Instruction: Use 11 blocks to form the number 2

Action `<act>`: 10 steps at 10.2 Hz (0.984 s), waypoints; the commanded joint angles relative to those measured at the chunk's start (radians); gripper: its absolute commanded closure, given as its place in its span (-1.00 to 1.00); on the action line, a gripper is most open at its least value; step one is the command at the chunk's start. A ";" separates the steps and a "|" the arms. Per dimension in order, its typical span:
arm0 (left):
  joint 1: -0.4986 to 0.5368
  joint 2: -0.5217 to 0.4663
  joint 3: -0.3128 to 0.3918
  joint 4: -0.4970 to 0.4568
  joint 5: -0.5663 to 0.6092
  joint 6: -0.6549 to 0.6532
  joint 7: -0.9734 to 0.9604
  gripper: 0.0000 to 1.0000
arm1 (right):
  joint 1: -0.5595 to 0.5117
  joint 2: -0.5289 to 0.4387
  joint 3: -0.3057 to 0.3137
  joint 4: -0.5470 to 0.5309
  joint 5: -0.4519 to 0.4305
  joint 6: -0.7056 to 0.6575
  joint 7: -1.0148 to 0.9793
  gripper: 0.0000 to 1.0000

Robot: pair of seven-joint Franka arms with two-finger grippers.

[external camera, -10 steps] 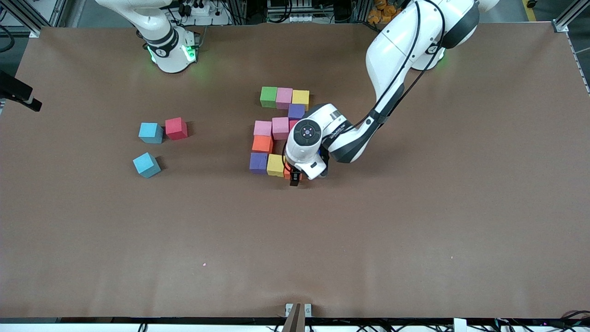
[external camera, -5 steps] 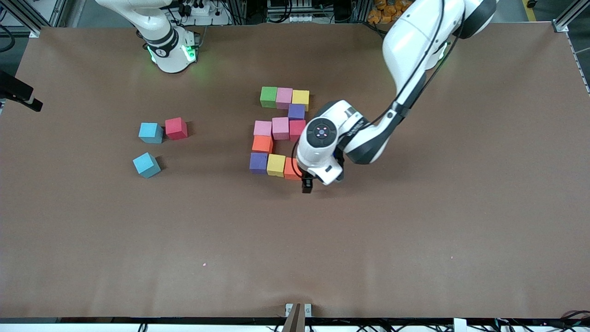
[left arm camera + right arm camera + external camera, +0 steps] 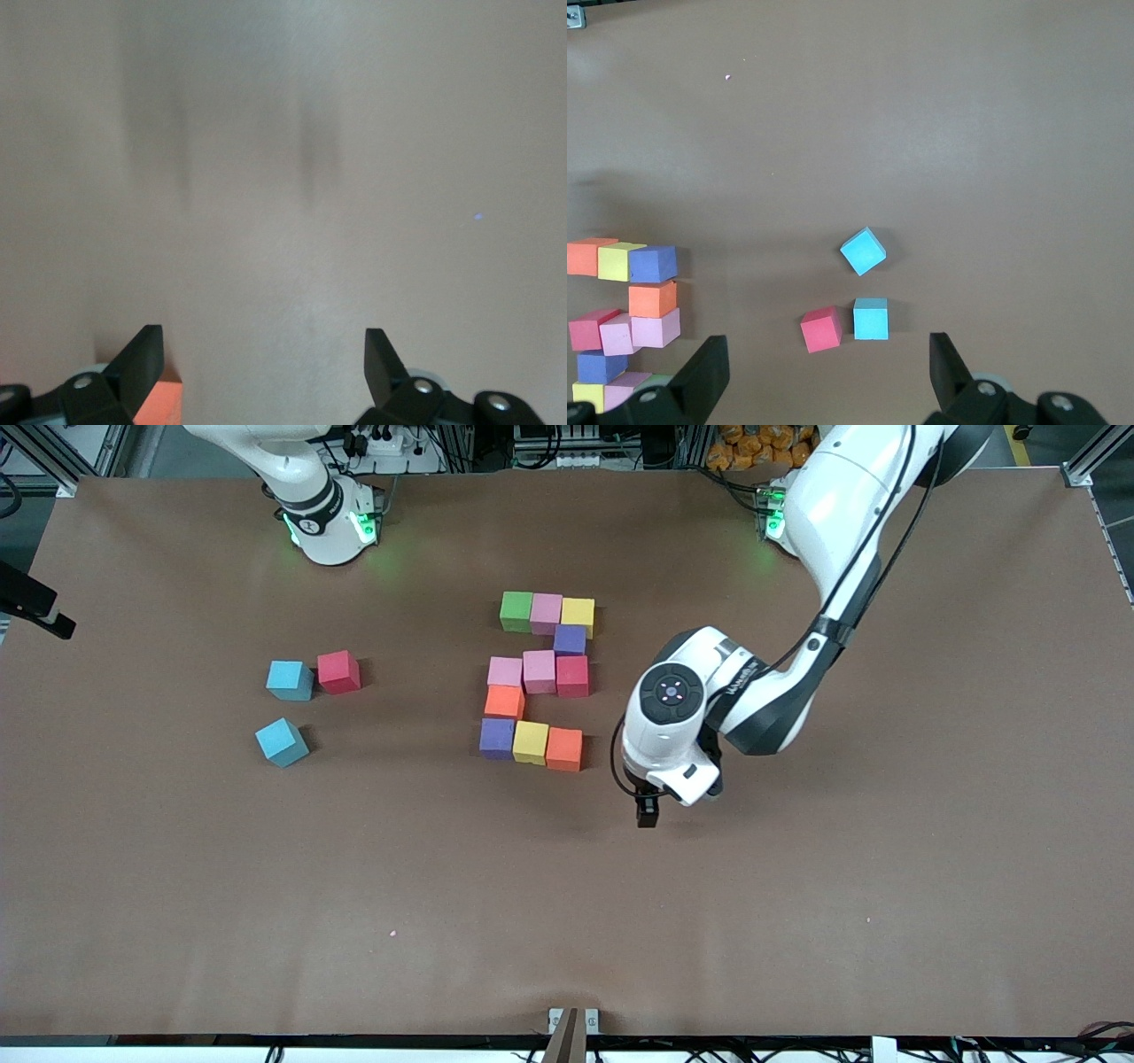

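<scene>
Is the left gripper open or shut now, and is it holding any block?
Open and empty. In the left wrist view the left gripper has its fingers spread wide with only bare table between them.

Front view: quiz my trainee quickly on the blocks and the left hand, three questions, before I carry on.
1. True or false: the left hand holds a block.
2. How many cubes make up the number 2?
3. Which sits beside the loose red cube? A green cube, B light blue cube, C yellow cube.
Key: 1 false, it is open, empty, over the table; 2 eleven; 3 B.
</scene>
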 commanded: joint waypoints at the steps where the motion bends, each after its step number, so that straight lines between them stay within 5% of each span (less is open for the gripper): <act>1: 0.042 -0.067 -0.003 -0.020 0.021 -0.040 0.078 -1.00 | -0.019 0.002 0.008 0.017 0.023 -0.005 -0.009 -1.00; 10: 0.247 -0.202 -0.004 -0.084 0.024 -0.124 0.292 -1.00 | -0.018 -0.006 0.011 0.017 0.014 -0.006 -0.011 -1.00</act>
